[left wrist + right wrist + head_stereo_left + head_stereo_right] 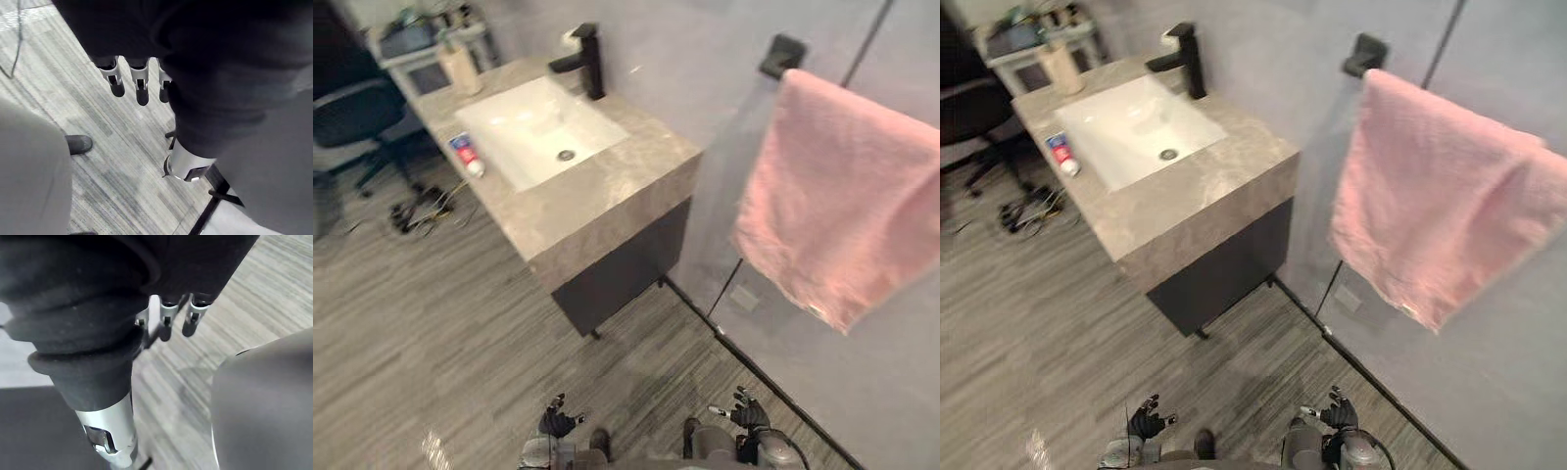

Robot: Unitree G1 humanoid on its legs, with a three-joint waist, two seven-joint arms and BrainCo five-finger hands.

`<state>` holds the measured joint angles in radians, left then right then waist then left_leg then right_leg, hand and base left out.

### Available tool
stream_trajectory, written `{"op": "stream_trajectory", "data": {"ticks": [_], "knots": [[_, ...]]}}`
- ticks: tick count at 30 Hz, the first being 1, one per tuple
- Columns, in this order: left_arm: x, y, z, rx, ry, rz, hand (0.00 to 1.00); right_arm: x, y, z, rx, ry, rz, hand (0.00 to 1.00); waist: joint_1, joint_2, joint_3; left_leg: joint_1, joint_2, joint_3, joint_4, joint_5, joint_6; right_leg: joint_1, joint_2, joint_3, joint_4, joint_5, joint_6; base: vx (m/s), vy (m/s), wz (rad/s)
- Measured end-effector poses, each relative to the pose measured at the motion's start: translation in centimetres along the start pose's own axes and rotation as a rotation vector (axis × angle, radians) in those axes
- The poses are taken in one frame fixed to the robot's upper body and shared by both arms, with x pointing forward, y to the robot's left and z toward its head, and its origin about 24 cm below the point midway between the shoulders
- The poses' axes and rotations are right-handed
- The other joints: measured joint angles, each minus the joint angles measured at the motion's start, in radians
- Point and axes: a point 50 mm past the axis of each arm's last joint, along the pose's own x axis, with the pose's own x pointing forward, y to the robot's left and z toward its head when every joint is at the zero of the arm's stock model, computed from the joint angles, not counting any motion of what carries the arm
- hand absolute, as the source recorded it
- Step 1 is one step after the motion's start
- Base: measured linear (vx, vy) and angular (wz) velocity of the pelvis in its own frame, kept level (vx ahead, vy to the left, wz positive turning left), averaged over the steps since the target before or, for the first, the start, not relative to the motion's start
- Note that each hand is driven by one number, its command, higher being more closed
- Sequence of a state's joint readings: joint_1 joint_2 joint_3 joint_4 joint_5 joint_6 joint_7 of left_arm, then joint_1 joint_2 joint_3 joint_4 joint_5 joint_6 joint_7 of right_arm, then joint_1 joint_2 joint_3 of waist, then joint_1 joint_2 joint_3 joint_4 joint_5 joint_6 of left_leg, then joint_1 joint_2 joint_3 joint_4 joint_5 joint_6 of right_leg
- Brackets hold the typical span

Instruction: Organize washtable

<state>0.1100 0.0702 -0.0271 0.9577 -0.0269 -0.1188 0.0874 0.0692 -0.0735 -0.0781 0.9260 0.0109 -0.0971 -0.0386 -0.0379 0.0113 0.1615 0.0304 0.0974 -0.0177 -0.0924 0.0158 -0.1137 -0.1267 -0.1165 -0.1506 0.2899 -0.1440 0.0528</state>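
Red, white and blue plastic marks the small tube (pixel 467 155), which lies flat on the grey stone tabletop (pixel 607 191), on the strip away from the wall and just beside the white basin (pixel 524 122). It looks light, soft-walled and a little slick, so a pinch across its middle seems safest. A beige container (pixel 460 67) stands at the far corner near the black faucet (pixel 585 61). A pink towel (pixel 847 196) hangs on the wall. The left hand (pixel 556 421) and right hand (pixel 747 413) hang low over the floor, well apart from the tabletop, their fingers (pixel 117 81) loosely straight and empty.
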Motion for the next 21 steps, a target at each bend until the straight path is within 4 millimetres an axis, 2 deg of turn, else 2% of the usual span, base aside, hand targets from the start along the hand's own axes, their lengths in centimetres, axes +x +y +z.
{"op": "stream_trajectory", "data": {"ticks": [2, 4, 5, 6, 7, 8, 9, 10, 11, 12, 13, 15, 17, 18, 19, 20, 21], "knots": [[0.0, -0.4, 0.5, -0.009, -0.018, -0.009, 0.00, 0.0, -0.5, 0.0, -0.008, 0.009, -0.013, 0.00, 0.001, 0.015, -0.001, -0.059, 0.012, 0.002, 0.028, 0.037, 0.007, 0.008, -0.011, -0.077, -0.020, 0.000, -0.001, 0.05, -0.038, 1.24], [0.1, -0.7, 1.0, -0.017, -0.039, -0.014, 0.00, 0.1, -0.6, 0.1, -0.012, 0.012, -0.019, 0.00, 0.006, 0.016, 0.001, -0.096, 0.024, 0.130, 0.070, 0.050, 0.023, 0.028, -0.040, -0.152, -0.035, -0.001, 0.002, 0.07, 0.063, 1.20], [0.2, -0.7, 1.3, -0.024, -0.049, -0.013, 0.00, 0.0, -0.6, -0.1, -0.012, 0.018, -0.019, 0.00, 0.015, 0.012, 0.003, -0.107, 0.032, 0.250, 0.090, 0.057, 0.033, 0.039, -0.063, -0.188, -0.034, -0.007, 0.012, 0.06, 0.083, 0.81], [0.2, -0.7, 1.4, -0.025, -0.054, -0.014, 0.00, 0.1, -0.5, 0.0, -0.011, 0.014, -0.019, 0.00, 0.017, 0.010, 0.004, -0.119, 0.035, 0.314, 0.108, 0.064, 0.041, 0.047, -0.079, -0.213, -0.035, -0.007, 0.016, 0.07, 0.111, 1.02], [0.2, -0.8, 1.6, -0.025, -0.061, -0.015, 0.00, 0.2, -0.4, 0.3, -0.013, 0.006, -0.020, 0.00, 0.019, 0.012, 0.003, -0.144, 0.027, 0.408, 0.134, 0.079, 0.073, 0.062, -0.104, -0.251, -0.041, -0.004, 0.027, 0.05, 0.129, 1.01], [0.2, -0.9, 1.8, -0.029, -0.070, -0.017, 0.00, 0.3, -0.3, 0.7, -0.013, -0.004, -0.021, 0.00, 0.022, 0.002, 0.004, -0.165, 0.004, 0.467, 0.146, 0.101, 0.106, 0.080, -0.120, -0.291, -0.058, 0.002, 0.036, 0.07, 0.153, 1.05], [0.2, -0.8, 1.8, -0.028, -0.070, -0.014, 0.00, 0.3, 0.0, 0.8, -0.011, -0.009, -0.016, 0.00, 0.020, -0.002, 0.003, -0.174, -0.007, 0.485, 0.142, 0.112, 0.121, 0.092, -0.130, -0.319, -0.070, 0.006, 0.043, 0.06, 0.237, 1.50], [0.2, -0.2, 1.8, -0.008, -0.071, -0.002, 0.00, 0.4, 0.9, 1.0, -0.003, -0.016, 0.003, 0.00, 0.006, -0.013, 0.006, -0.183, -0.028, 0.581, 0.112, 0.110, 0.181, 0.139, -0.158, -0.435, -0.096, 0.017, 0.059, 0.03, 0.334, 1.68], [0.3, 0.0, 1.8, -0.023, -0.065, 0.008, 0.00, 0.3, 1.6, 1.0, 0.005, -0.013, 0.017, 0.00, -0.008, -0.013, 0.008, -0.179, 0.022, 0.823, 0.201, -0.040, 0.228, 0.172, -0.163, -0.501, -0.091, 0.017, 0.063, 0.05, 0.367, 1.56], [0.3, 0.0, 1.8, -0.022, -0.063, 0.008, 0.00, 0.3, 1.4, 0.9, 0.001, -0.008, 0.013, 0.00, -0.007, -0.014, 0.005, -0.166, 0.041, 0.898, 0.237, -0.074, 0.216, 0.182, -0.169, -0.523, -0.082, 0.020, 0.067, 0.11, 0.314, 1.06], [0.3, -0.1, 1.8, -0.022, -0.060, 0.006, 0.00, 0.3, 1.2, 0.7, -0.003, -0.004, 0.011, 0.00, -0.009, -0.028, 0.009, -0.148, 0.044, 0.980, 0.261, -0.088, 0.223, 0.214, -0.181, -0.564, -0.082, 0.028, 0.080, 0.17, 0.204, 0.84], [0.3, -0.1, 2.0, -0.013, -0.066, 0.002, 0.00, 0.2, 1.2, 0.5, 0.001, 0.008, 0.007, 0.00, -0.014, -0.039, 0.007, -0.140, 0.001, 0.919, 0.257, -0.092, 0.236, 0.249, -0.208, -0.619, -0.075, 0.033, 0.080, 0.14, 0.156, 0.98], [0.3, 0.0, 1.9, 0.002, -0.064, 0.005, 0.00, 0.0, 1.6, 0.1, 0.010, 0.019, 0.011, 0.00, -0.017, -0.047, 0.002, -0.136, -0.035, 0.855, 0.231, -0.090, 0.241, 0.279, -0.200, -0.639, -0.090, 0.042, 0.091, 0.08, 0.075, 0.92], [0.3, 0.3, 1.7, 0.018, -0.058, 0.010, 0.00, 0.1, 1.8, 0.2, 0.002, 0.015, 0.019, 0.00, -0.009, -0.053, -0.001, -0.132, -0.047, 0.838, 0.232, -0.104, 0.251, 0.283, -0.216, -0.645, -0.058, 0.053, 0.096, 0.06, 0.033, 0.49], [0.2, 0.4, 1.5, 0.022, -0.055, 0.013, 0.00, 0.2, 1.9, 0.4, -0.002, 0.011, 0.022, 0.00, -0.002, -0.051, 0.000, -0.128, -0.048, 0.836, 0.239, -0.116, 0.246, 0.275, -0.232, -0.635, -0.021, 0.053, 0.097, 0.03, 0.064, 0.27], [0.1, 0.9, 1.1, 0.032, -0.042, 0.022, 0.00, 0.3, 2.0, 0.8, -0.003, 0.003, 0.026, 0.00, -0.001, -0.043, 0.005, -0.108, -0.057, 0.823, 0.235, -0.147, 0.225, 0.257, -0.280, -0.613, 0.101, 0.053, 0.097, 0.02, 0.127, 0.18], [-0.1, 1.0, 0.6, 0.030, -0.026, 0.024, 0.00, 0.3, 2.0, 0.8, -0.006, 0.004, 0.031, 0.00, -0.004, -0.041, 0.007, -0.074, -0.080, 0.803, 0.221, -0.162, 0.215, 0.214, -0.348, -0.571, 0.262, 0.068, 0.072, 0.03, 0.149, 0.26]]}}
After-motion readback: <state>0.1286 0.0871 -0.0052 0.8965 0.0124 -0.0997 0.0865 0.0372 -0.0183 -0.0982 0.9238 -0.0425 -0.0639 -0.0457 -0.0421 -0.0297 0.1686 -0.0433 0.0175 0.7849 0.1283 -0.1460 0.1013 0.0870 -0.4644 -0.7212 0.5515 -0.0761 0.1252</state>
